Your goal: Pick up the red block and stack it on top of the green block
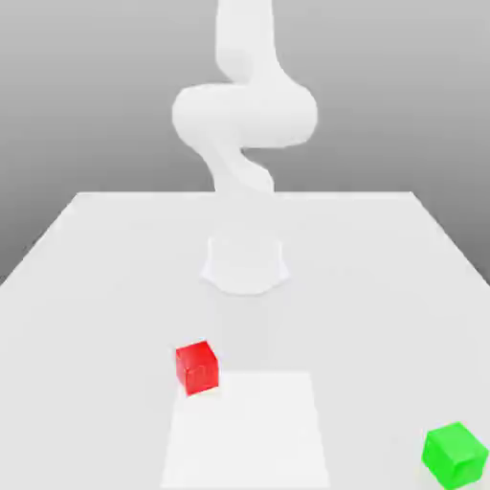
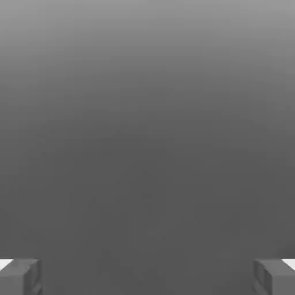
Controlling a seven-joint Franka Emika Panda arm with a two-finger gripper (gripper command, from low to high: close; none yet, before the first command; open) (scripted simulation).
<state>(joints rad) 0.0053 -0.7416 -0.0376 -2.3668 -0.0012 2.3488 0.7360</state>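
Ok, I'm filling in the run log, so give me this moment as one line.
stage: pre-grasp | pincer: open, empty | red block: on table, untouched | green block: apart, toward exterior view's right | stack: not started

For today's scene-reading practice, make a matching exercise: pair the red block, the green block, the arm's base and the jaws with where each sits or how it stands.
Column one:
1 red block
2 green block
3 arm base
4 gripper jaws

Column two:
A wide apart, nothing between
B exterior view's lower right corner
C middle of the table
D nearer the camera than the base, on its left in the exterior view

Pairs: 1-D, 2-B, 3-C, 4-A
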